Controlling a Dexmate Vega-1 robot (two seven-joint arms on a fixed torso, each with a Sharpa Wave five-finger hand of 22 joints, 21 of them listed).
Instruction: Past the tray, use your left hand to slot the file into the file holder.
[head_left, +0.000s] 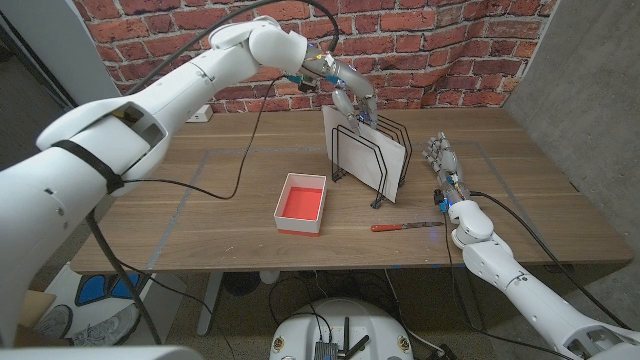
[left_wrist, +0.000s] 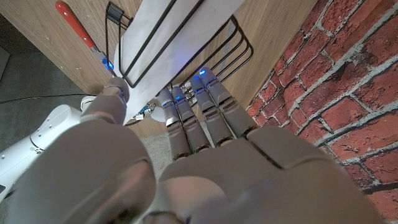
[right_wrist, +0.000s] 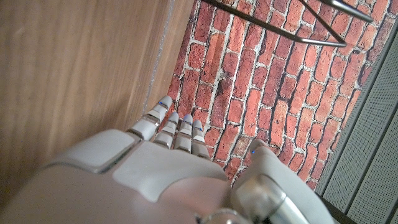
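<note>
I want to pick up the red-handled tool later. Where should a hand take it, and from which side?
Grip the red-handled tool on its red handle, coming down from above. It lies flat on the table, so only its top and sides are free. The right hand waits closest to it, with fingers apart.

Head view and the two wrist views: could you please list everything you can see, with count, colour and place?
file: one, white, standing in the holder, top edge pinched by the left robot hand
file holder: one, black wire, mid-table beyond the tray
tray: one, white with red inside, table centre
knife: one, red handle, lying near the table's front edge, right of the tray
table: one, brown wood
brick wall: red, behind the table
left robot hand: one, white and grey, above the holder
right robot hand: one, white and grey, above the table right of the holder
</note>
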